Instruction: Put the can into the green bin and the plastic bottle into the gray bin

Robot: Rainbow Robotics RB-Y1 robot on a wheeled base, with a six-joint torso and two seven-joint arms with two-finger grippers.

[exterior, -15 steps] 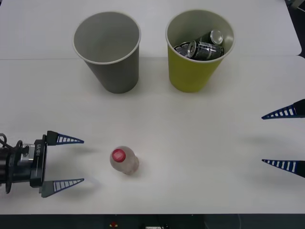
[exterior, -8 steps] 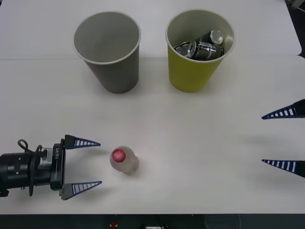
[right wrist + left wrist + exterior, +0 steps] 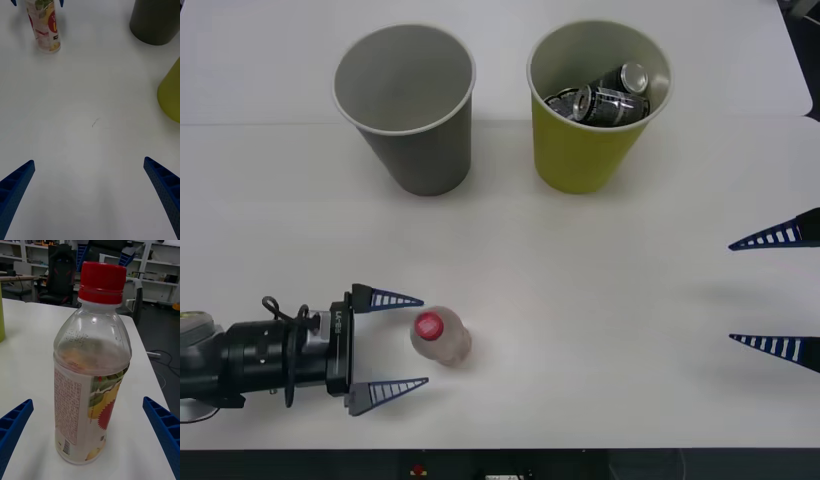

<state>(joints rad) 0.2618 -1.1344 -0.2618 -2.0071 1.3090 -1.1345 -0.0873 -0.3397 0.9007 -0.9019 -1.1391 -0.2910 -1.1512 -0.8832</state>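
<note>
The plastic bottle (image 3: 439, 336) stands upright near the table's front edge, clear with a red cap and a pale label (image 3: 92, 367) (image 3: 44, 27). My left gripper (image 3: 405, 342) is open just left of it, its fingertips reaching either side of the bottle without touching. The gray bin (image 3: 408, 105) stands at the back left, its inside bare. The green bin (image 3: 595, 105) stands to its right and holds dark cans (image 3: 600, 98). My right gripper (image 3: 776, 292) hangs open over the table's right edge, nothing between its fingers (image 3: 90, 202).
The white table (image 3: 600, 300) lies bare between the bottle and the right gripper. In the right wrist view the gray bin (image 3: 155, 20) and the green bin (image 3: 171, 93) stand at one side. Shelves and a chair show beyond the table in the left wrist view.
My left gripper has slid right along the front of the table, closing in on the bottle until its fingertips flank it. The right arm, bins and bottle have not moved.
</note>
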